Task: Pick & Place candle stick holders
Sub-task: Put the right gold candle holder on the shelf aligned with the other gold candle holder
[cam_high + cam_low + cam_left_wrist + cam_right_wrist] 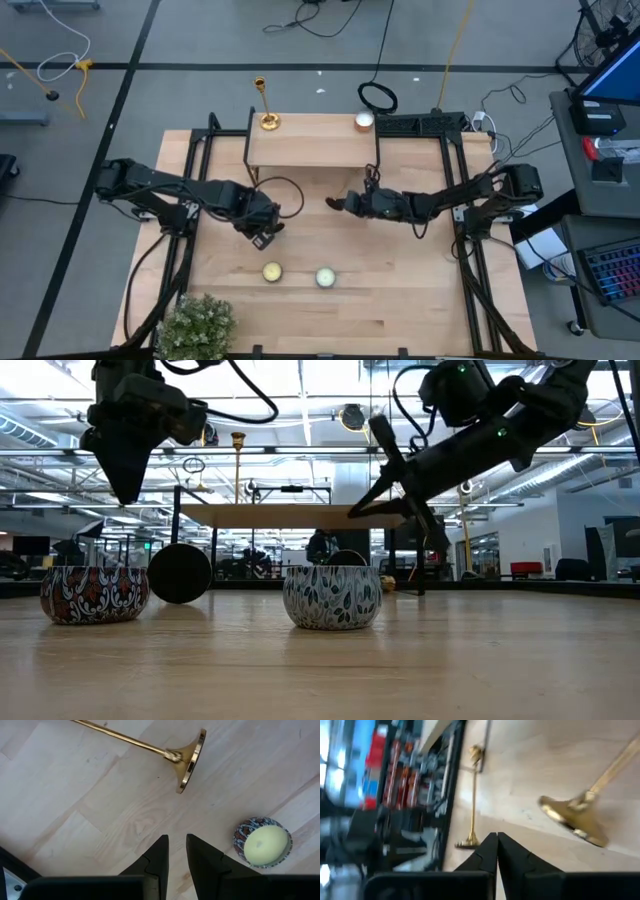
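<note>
One gold candle stick holder (265, 105) stands upright by its round base on the far left corner of a raised wooden shelf (310, 150). Another holder (192, 760) lies on its side on the table, resting on its base's rim and its stem. My left gripper (177, 851) hangs above the table near it, pointing down, its fingers a narrow gap apart with nothing between them. My right gripper (497, 845), at mid-table (335, 204), is shut and empty. It points toward the table's left, with a lying holder (575, 817) just beyond it and another holder (472, 795) farther off.
Two candles in patterned tins (271, 271) (325, 277) sit on the near half of the table, and a white candle (364, 121) sits on the shelf's far right corner. A potted plant (195, 325) stands at the near left corner. Black frame rails run along both sides.
</note>
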Controlling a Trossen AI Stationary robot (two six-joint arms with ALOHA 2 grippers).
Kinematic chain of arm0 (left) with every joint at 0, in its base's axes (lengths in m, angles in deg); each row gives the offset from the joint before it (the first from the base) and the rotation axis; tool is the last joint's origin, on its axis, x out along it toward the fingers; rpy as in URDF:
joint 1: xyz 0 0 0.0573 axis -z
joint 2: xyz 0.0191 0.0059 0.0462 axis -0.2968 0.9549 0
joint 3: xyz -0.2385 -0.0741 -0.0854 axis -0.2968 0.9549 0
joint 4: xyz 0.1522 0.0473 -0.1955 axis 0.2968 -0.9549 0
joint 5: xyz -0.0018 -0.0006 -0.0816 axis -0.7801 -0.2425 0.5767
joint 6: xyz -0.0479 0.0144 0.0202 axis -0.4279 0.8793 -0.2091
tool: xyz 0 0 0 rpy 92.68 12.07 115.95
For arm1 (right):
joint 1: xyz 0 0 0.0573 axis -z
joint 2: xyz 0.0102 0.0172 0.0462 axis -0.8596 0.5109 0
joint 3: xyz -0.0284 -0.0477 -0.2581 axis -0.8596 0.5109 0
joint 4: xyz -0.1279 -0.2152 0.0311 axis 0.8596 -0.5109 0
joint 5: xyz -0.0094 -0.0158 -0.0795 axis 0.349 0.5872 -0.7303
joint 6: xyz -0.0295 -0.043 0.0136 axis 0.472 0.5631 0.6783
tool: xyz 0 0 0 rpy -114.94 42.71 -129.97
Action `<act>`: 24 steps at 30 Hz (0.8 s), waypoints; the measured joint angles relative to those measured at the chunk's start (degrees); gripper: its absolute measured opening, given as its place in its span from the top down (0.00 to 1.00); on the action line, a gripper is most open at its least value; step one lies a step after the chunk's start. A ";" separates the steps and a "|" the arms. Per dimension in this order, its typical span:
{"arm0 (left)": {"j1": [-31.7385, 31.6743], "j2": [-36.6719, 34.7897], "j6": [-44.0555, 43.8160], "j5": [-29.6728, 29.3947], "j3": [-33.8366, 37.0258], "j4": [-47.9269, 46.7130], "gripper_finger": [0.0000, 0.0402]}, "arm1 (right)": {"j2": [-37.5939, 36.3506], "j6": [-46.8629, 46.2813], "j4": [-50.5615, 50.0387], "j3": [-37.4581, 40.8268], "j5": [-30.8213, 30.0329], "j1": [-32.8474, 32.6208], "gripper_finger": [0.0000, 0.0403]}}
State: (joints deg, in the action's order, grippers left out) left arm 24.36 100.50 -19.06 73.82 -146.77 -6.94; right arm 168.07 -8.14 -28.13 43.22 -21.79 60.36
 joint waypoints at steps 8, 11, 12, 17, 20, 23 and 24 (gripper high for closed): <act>1.46 0.00 1.43 -0.15 0.00 -0.17 0.82 | -0.97 32.00 6.86 0.00 6.04 -2.30 0.74; 1.73 0.00 1.60 -0.15 0.00 -0.17 0.82 | -3.94 39.39 -2.66 -1.14 10.02 -2.45 0.63; 1.84 0.00 1.69 -0.15 0.00 -0.19 0.82 | -5.58 40.95 -8.78 -1.83 10.62 -2.41 0.60; 2.09 -0.02 1.25 -0.21 0.00 -0.29 0.82 | -12.79 49.72 -38.69 -7.40 2.18 -2.33 0.50; 2.07 -0.04 0.83 -0.26 -0.02 0.33 0.82 | -16.07 53.73 -41.68 -8.15 -2.40 -1.75 0.47; 2.07 -0.04 0.23 -0.54 -0.02 0.47 0.82 | -17.75 55.10 -42.45 -8.28 -0.72 0.15 0.45; 2.07 -0.04 -0.11 -0.70 -0.02 0.51 0.82 | -17.74 55.15 -43.64 -8.28 0.62 0.87 0.44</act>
State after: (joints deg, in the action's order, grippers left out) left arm 26.44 100.46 -19.16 73.12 -146.79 -6.43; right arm 150.33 47.01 -71.77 34.94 -21.17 61.24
